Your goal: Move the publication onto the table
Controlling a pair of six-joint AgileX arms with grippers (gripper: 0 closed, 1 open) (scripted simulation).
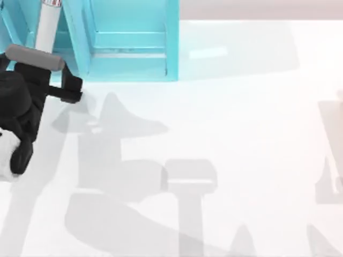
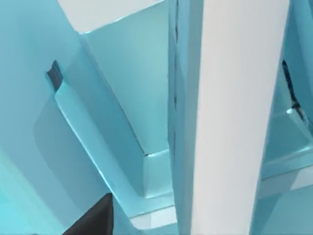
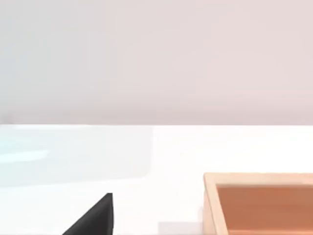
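The publication stands upright in the turquoise shelf unit at the table's far left, its white page edges facing up. In the left wrist view it is very close, with white pages beside a teal cover. My left gripper sits at the shelf's front, right at the book's near end. It is open: one dark fingertip shows with a gap between it and the cover. The white table spreads in front. My right gripper hangs parked over the table.
The shelf unit's dividers and ledges closely surround the book. A shallow wooden box sits on the table near my right gripper. Arm shadows fall across the middle of the table.
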